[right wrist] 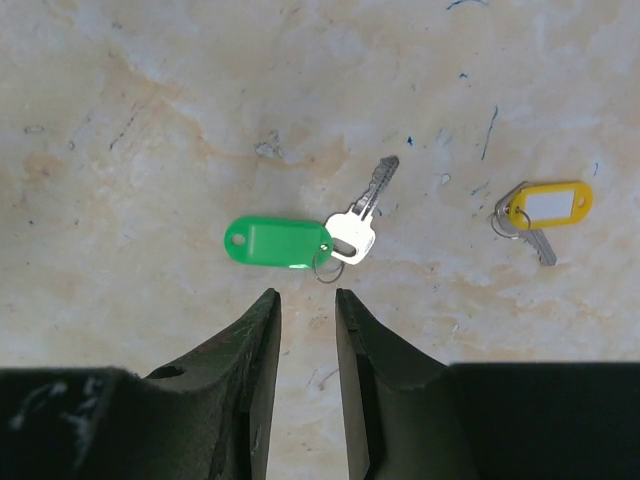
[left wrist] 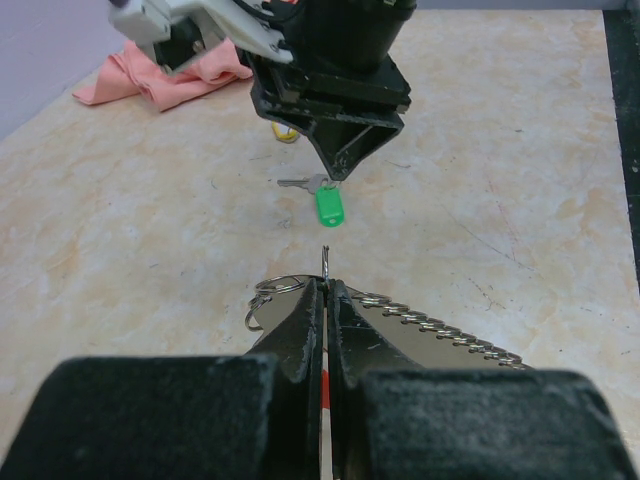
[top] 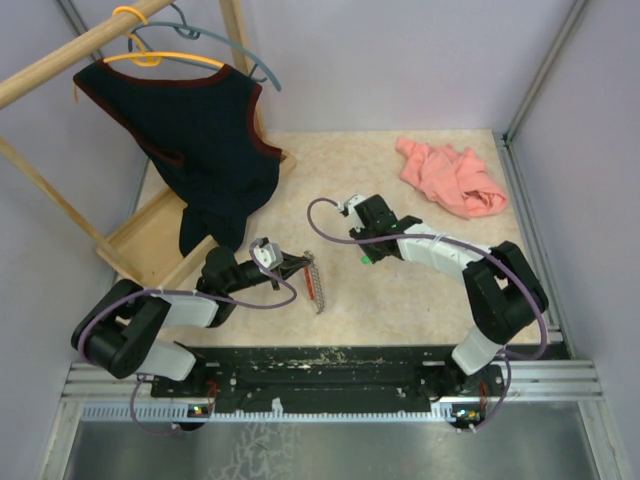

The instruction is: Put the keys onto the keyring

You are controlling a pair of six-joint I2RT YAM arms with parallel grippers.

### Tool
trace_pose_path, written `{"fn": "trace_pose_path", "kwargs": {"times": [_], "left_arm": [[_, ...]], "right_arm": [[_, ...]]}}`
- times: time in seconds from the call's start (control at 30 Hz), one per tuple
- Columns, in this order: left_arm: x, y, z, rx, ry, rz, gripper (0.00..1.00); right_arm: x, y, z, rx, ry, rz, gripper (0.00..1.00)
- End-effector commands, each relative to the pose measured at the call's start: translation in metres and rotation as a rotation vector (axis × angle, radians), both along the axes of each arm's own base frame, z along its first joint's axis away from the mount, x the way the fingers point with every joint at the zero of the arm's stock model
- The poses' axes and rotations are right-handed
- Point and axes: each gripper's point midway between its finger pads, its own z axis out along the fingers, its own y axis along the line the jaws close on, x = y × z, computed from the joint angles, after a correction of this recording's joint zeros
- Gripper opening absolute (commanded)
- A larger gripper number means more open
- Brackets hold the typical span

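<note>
Left jaws clenched on keyring (left wrist: 440, 328), right jaws parted over green-tagged key (right wrist: 300, 241), marbled tabletop (top: 400, 312), lilac walls (top: 400, 60)

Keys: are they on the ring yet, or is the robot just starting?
Just starting. Done: the left gripper is shut on the keyring, holding it ready. In hand: the right gripper hangs open just above the green-tagged key. Left to do: that key and the yellow-tagged key both lie loose on the table, neither on the ring.

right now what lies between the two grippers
The green-tagged key, on the table between the right gripper and the left gripper holding the keyring; left wrist view shows it.
</note>
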Motion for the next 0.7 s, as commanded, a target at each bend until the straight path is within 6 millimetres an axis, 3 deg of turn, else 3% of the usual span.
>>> {"fn": "trace_pose_path", "kwargs": {"times": [0.0, 0.27, 0.67], "left_arm": [[0.000, 0.001, 0.012, -0.020, -0.037, -0.003, 0.00], [0.000, 0.000, 0.012, -0.021, -0.035, -0.006, 0.00], [0.000, 0.000, 0.012, -0.020, -0.036, -0.007, 0.00]], "right_arm": [[0.000, -0.010, -0.003, -0.154, -0.039, 0.127, 0.30], [-0.005, -0.006, -0.014, -0.194, -0.028, 0.266, 0.29], [0.003, -0.011, -0.041, -0.288, 0.004, 0.309, 0.26]]}}
